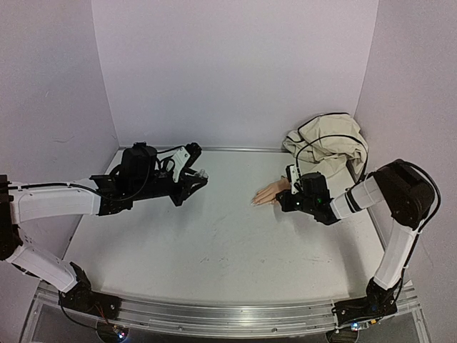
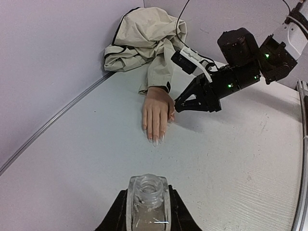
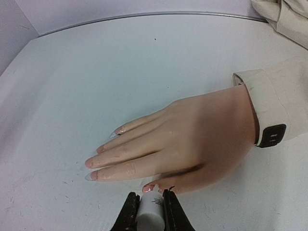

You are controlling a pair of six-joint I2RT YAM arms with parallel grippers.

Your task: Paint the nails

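My right gripper (image 3: 149,198), clamped shut on the white brush cap (image 3: 147,216), sits against the mannequin hand (image 3: 202,134); pushing harder could shove it or smear skin. The bristles are hidden, probably at the thumb. My left gripper (image 2: 148,214) pinches the open bottle (image 2: 148,190), and tilting would spill it. The nails (image 3: 90,176), on that hand flat on the desk (image 1: 214,243), look long, pale and pointed.
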